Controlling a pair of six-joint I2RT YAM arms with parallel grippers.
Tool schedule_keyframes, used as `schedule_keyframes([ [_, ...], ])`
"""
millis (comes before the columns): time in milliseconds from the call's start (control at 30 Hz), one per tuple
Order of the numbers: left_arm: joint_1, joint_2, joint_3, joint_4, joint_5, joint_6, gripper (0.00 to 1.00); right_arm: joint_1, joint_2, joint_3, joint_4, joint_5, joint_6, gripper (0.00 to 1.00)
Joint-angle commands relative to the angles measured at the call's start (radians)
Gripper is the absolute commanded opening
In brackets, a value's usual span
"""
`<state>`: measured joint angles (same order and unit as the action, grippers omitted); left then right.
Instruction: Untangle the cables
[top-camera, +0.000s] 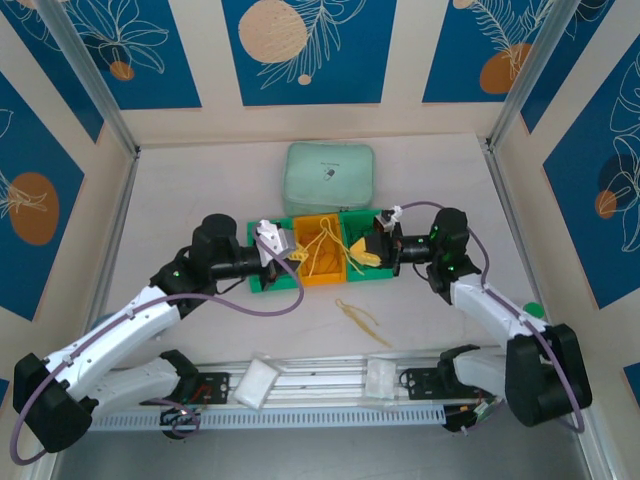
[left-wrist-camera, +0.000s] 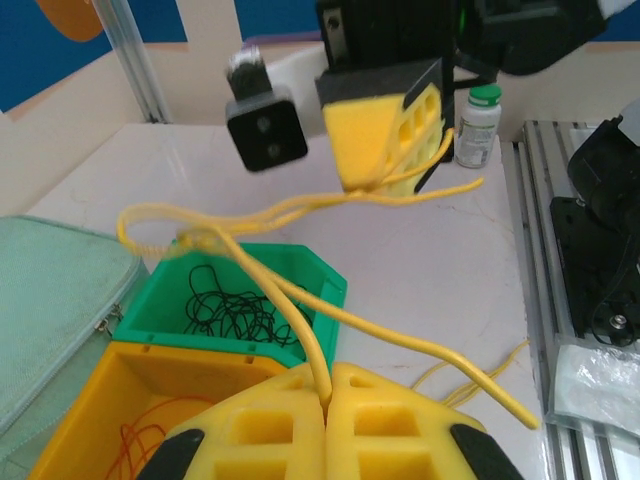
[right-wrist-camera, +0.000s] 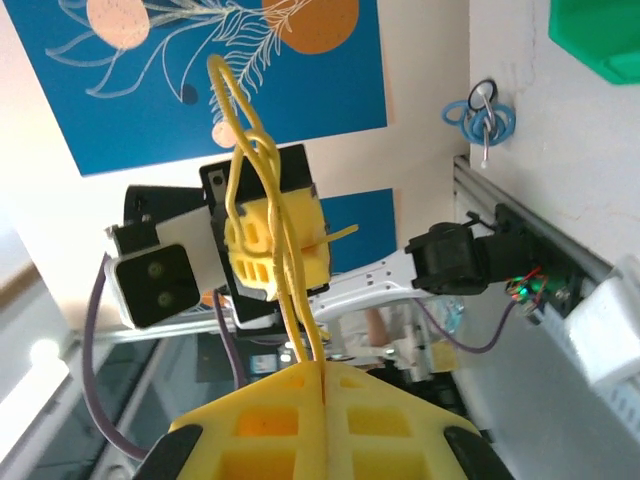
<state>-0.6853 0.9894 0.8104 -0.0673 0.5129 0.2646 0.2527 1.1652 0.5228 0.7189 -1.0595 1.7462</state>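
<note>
Pinching one yellow cable (left-wrist-camera: 312, 345) above the orange bin (top-camera: 322, 281), the left gripper (top-camera: 290, 252) and right gripper (top-camera: 358, 256) face each other; bare table (top-camera: 190, 190) lies far-left of this bin.

Top view: you looked down from above and behind the arm bases, whole table (top-camera: 200, 190) framed.
Left wrist: close, faced right at the right gripper (left-wrist-camera: 385, 150).
Right wrist: close, faced left at the left gripper (right-wrist-camera: 272, 245).
Shared: yellow cable (left-wrist-camera: 316, 355) between them.
</note>
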Motion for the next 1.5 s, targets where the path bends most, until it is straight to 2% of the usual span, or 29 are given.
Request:
schedule_keyframes([
  [0, 0.010, -0.035, -0.019, 0.083, 0.004, 0.028, 0.00, -0.004, 0.105, -0.058, 0.430, -0.013, 0.321, 0.00],
  [67, 0.009, -0.040, -0.029, 0.094, -0.015, 0.040, 0.00, 0.006, 0.206, -0.069, 0.649, -0.006, 0.469, 0.00],
  [100, 0.010, -0.041, -0.032, 0.098, -0.024, 0.045, 0.00, 0.020, 0.242, -0.058, 0.683, -0.030, 0.514, 0.00],
  [300, 0.010, -0.046, -0.036, 0.106, -0.047, 0.065, 0.00, 0.110, 0.325, 0.014, 0.683, -0.076, 0.498, 0.00],
  [500, 0.009, -0.037, -0.027, 0.049, -0.105, 0.131, 0.00, 0.203, 0.336, 0.103, 0.683, -0.140, 0.520, 0.00],
  [667, 0.010, -0.041, -0.042, 0.045, -0.161, 0.159, 0.00, 0.207, 0.302, 0.118, 0.683, -0.145, 0.551, 0.00],
  [933, 0.010, -0.029, -0.044, 0.092, -0.136, 0.137, 0.00, 0.234, 0.312, 0.122, 0.682, -0.132, 0.534, 0.00],
  [1000, 0.010, -0.028, -0.035, 0.078, -0.133, 0.142, 0.00, 0.231, 0.313, 0.131, 0.682, -0.145, 0.524, 0.04],
  [1067, 0.009, -0.028, -0.020, 0.057, -0.127, 0.145, 0.00, 0.226, 0.306, 0.154, 0.664, -0.174, 0.480, 0.20],
  [1100, 0.010, -0.028, -0.015, 0.045, -0.123, 0.145, 0.00, 0.225, 0.294, 0.173, 0.633, -0.187, 0.430, 0.21],
  [1133, 0.010, -0.028, -0.008, 0.034, -0.119, 0.144, 0.00, 0.216, 0.276, 0.184, 0.587, -0.189, 0.371, 0.20],
  [1200, 0.010, -0.029, 0.006, 0.009, -0.111, 0.134, 0.00, 0.193, 0.212, 0.218, 0.370, -0.203, 0.173, 0.17],
  [1233, 0.010, -0.032, 0.012, -0.001, -0.110, 0.129, 0.00, 0.184, 0.165, 0.245, 0.180, -0.209, -0.012, 0.16],
  [1300, 0.009, -0.038, 0.023, -0.020, -0.109, 0.112, 0.00, 0.178, 0.061, 0.377, -0.549, -0.146, -0.542, 0.17],
  [1333, 0.010, -0.041, 0.028, -0.031, -0.110, 0.106, 0.00, 0.185, 0.033, 0.479, -0.907, -0.054, -0.858, 0.18],
  [1367, 0.010, -0.042, 0.035, -0.045, -0.111, 0.096, 0.00, 0.213, 0.023, 0.601, -1.249, 0.129, -1.127, 0.20],
  [1400, 0.010, -0.042, 0.042, -0.056, -0.112, 0.085, 0.00, 0.257, 0.024, 0.691, -1.440, 0.306, -1.282, 0.20],
  [1467, 0.007, -0.039, 0.055, -0.075, -0.113, 0.065, 0.00, 0.330, 0.017, 0.747, -1.545, 0.542, -1.367, 0.20],
])
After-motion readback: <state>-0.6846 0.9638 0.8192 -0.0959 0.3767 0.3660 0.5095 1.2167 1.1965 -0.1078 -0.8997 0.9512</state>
